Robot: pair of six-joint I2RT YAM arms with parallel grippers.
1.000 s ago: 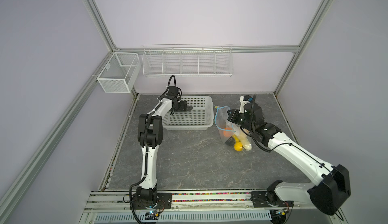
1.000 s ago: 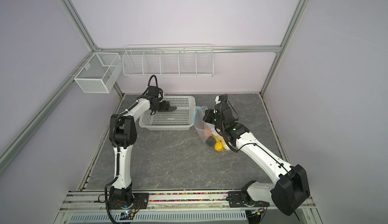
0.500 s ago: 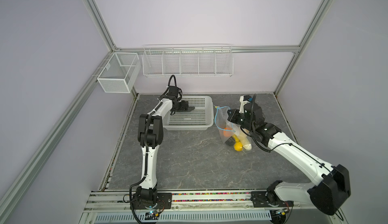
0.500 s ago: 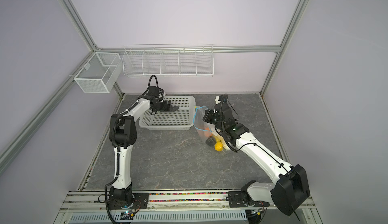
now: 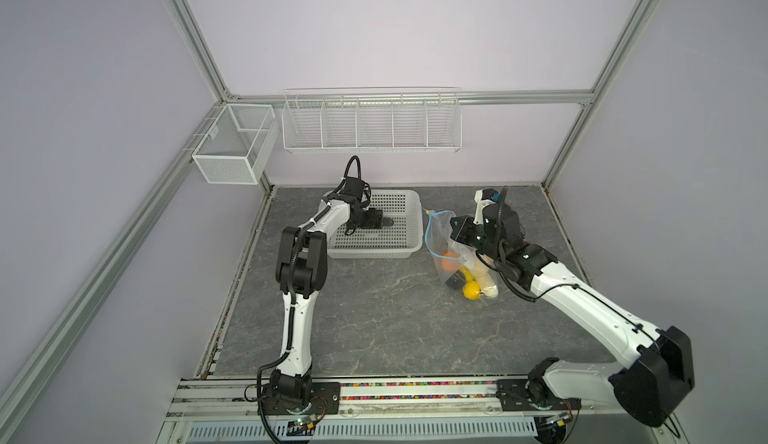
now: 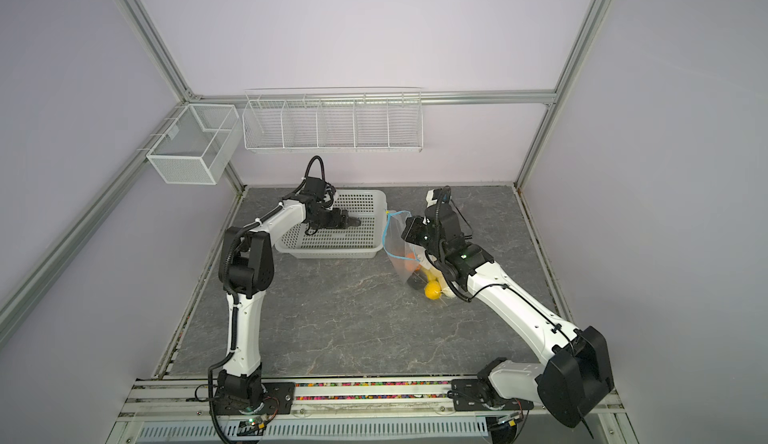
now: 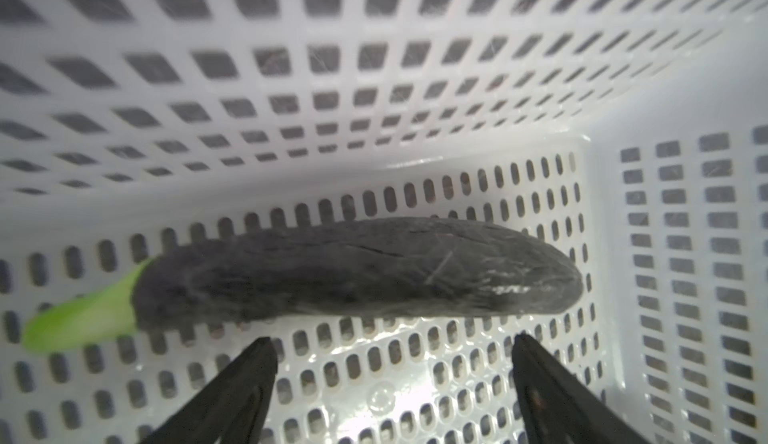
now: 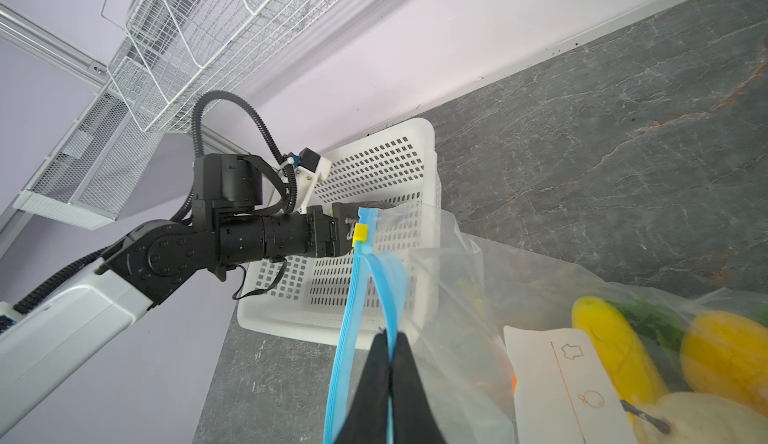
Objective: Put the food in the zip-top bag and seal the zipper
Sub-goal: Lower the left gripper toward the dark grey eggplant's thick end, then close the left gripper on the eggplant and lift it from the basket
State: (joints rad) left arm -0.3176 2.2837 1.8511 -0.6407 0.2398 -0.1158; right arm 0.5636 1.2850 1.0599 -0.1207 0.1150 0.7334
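A black food piece with a green stem (image 7: 357,271) lies on the floor of the white perforated basket (image 7: 415,88). My left gripper (image 7: 392,344) is open just short of it, with nothing between its fingers; in both top views it reaches into the basket (image 5: 384,222) (image 6: 353,222). The clear zip-top bag (image 8: 478,288) stands right of the basket with its mouth open. My right gripper (image 8: 388,338) is shut on one lip of the blue zipper (image 8: 353,317), below the yellow slider (image 8: 360,233). Inside the bag lie yellow (image 5: 471,289), orange (image 5: 449,261) and beige (image 5: 484,279) food.
The basket's rim (image 5: 374,252) sits at the back left of the grey table, close to the bag. A wire rack (image 5: 370,121) hangs on the back wall and a mesh box (image 5: 232,146) on the left wall. A white label (image 8: 557,379) faces the right wrist camera.
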